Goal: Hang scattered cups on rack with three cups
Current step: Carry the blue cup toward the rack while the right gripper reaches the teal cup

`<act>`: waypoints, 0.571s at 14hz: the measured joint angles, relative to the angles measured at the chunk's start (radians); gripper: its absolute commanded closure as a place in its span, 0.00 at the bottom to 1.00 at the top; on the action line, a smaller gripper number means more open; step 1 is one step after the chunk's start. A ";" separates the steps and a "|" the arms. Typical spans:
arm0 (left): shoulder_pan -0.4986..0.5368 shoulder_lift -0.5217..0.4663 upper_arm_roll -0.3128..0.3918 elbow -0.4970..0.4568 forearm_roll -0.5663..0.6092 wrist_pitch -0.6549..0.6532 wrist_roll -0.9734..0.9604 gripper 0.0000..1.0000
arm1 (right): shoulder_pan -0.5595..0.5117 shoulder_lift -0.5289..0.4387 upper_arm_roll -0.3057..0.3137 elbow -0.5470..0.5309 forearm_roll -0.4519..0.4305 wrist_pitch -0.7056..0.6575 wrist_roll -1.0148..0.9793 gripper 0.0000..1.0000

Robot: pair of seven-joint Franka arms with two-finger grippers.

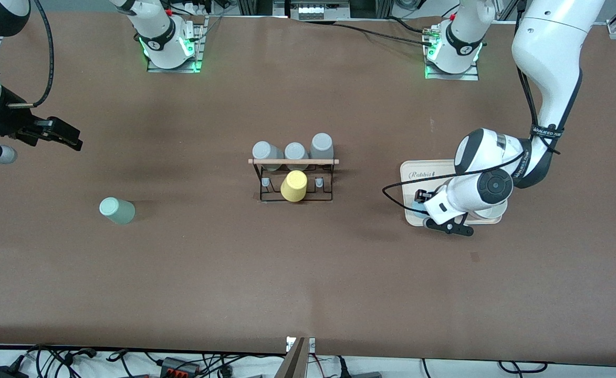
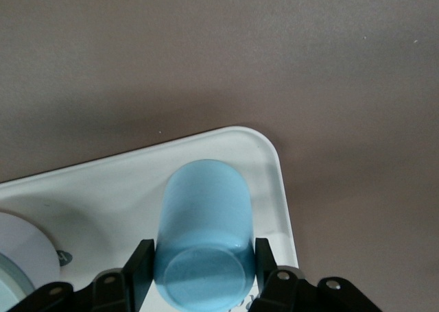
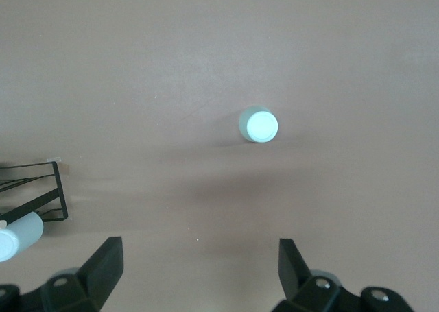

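Note:
A light blue cup (image 2: 204, 240) stands upside down near a corner of the beige tray (image 2: 89, 188). My left gripper (image 2: 202, 256) is low over the tray (image 1: 411, 173), its fingers (image 2: 140, 267) pressed on both sides of this cup. In the front view my left gripper (image 1: 421, 202) hides most of the cup. The mint-green cup (image 1: 117, 210) stands upside down on the table toward the right arm's end, and also shows in the right wrist view (image 3: 258, 124). My right gripper (image 1: 69, 137) hangs open and empty in the air over that end (image 3: 200, 257). The black wire rack (image 1: 294, 181) stands mid-table.
The rack holds three grey cups (image 1: 295, 152) on its farther row and a yellow cup (image 1: 293, 186) on its nearer row, under a wooden rod (image 1: 293, 161). A white round object (image 2: 20, 250) sits on the tray beside the blue cup.

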 measured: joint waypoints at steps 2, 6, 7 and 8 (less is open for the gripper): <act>0.005 0.000 0.001 0.003 0.000 0.000 0.034 0.99 | 0.000 0.000 0.000 0.001 0.000 -0.011 0.000 0.00; 0.004 -0.002 -0.031 0.031 0.000 -0.006 0.045 1.00 | 0.000 0.000 0.000 0.001 -0.002 -0.010 0.000 0.00; 0.002 -0.004 -0.066 0.055 0.000 -0.026 0.040 1.00 | 0.002 0.002 0.000 0.001 -0.002 -0.010 0.000 0.00; -0.004 -0.007 -0.107 0.093 0.000 -0.063 0.022 1.00 | 0.003 0.005 0.000 0.001 -0.002 -0.010 0.000 0.00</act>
